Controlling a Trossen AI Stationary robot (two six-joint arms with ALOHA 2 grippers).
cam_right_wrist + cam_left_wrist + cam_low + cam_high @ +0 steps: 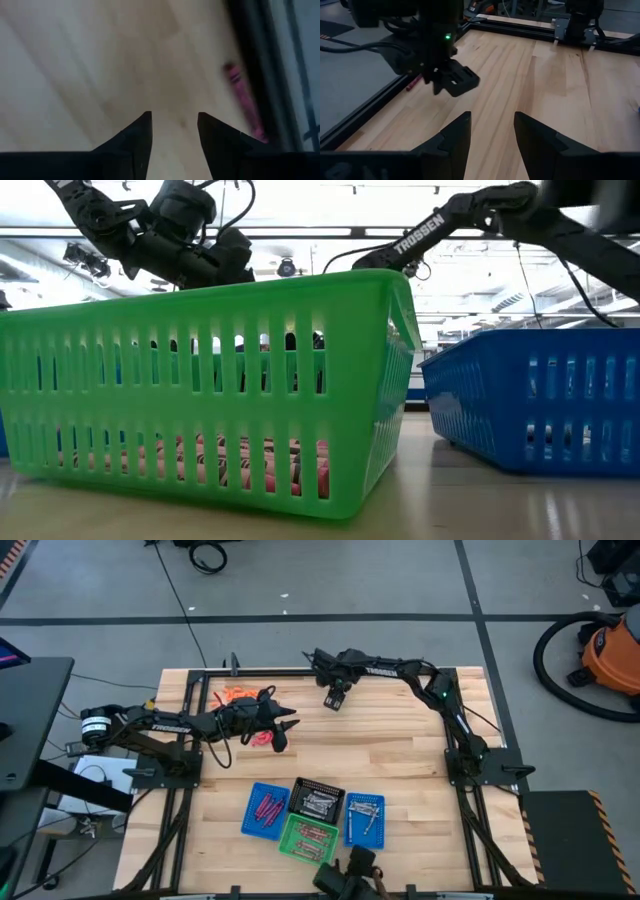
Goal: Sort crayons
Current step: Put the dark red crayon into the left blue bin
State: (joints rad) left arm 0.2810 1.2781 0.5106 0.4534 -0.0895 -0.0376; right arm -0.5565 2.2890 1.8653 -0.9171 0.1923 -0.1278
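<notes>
Nearest you, four plastic mesh baskets sit clustered on the pale plank table (400,755): the green basket (308,838) and the blue basket (266,810) hold sorted reddish crayons (268,807), the black basket (318,800) and a second blue one (364,817) hold silvery-grey sticks. Farther back, loose crayons (258,738) lie beside the left gripper (282,732), fingers parted and empty; an orange heap (234,696) waits beyond. The right gripper (334,698), also parted and empty, hangs near the far rail above a pink crayon (239,92). Expect light, stiff, waxy, brittle sticks that likely roll; pinch yours mid-length, across the barrel
</notes>
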